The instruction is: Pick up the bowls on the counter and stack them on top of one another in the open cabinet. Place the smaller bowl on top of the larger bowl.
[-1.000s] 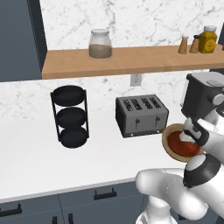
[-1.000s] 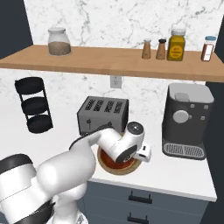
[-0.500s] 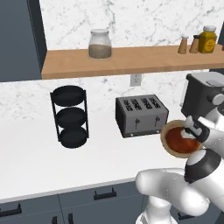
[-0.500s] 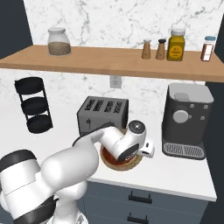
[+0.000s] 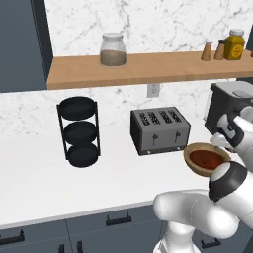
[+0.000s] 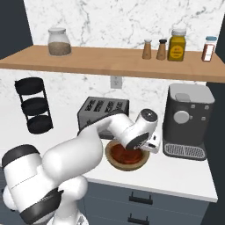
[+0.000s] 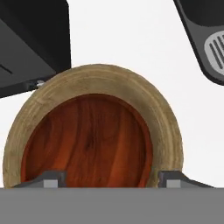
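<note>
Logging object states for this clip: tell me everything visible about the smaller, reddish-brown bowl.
The smaller bowl is glossy dark reddish-brown wood with visible grain, shallow and round. It sits upright, nested inside the larger bowl, whose thick tan rim rings it, on the counter between the toaster and the coffee machine. The gripper hovers over it with its fingertips apart.

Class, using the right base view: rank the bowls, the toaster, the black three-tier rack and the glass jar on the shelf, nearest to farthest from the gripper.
1. Nested bowls, directly under the gripper.
2. Toaster, behind, left.
3. Three-tier rack, far left on the counter.
4. Glass jar, up on the shelf's left end.
</note>
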### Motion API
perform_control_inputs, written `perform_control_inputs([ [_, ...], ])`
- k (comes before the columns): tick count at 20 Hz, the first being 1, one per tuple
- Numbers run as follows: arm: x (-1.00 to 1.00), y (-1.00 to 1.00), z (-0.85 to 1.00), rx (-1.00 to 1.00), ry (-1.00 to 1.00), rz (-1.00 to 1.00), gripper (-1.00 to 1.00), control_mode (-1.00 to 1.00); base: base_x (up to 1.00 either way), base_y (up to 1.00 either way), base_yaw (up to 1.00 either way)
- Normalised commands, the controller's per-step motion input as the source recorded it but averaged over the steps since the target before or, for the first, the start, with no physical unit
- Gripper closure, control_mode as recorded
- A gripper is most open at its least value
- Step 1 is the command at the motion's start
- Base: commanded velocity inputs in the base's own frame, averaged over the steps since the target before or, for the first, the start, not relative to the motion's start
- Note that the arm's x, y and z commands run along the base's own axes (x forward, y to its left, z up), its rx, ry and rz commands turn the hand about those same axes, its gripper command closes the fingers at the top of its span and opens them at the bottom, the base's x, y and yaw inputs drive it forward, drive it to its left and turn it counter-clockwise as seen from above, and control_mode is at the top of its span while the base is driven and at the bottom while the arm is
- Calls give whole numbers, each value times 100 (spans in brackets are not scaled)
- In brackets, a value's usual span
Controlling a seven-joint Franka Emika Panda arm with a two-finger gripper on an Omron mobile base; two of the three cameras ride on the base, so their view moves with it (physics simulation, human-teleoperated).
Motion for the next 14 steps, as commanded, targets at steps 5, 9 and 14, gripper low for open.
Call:
perform_control_inputs([
  [5,-37,-38,1,17,0,-2,-100,-100,0,0,0],
  [9,-14,-27,-32,16,6,-5,-100,-100,0,0,0],
  [14,31,13,-94,27,8,-2,-100,-100,0,0,0],
])
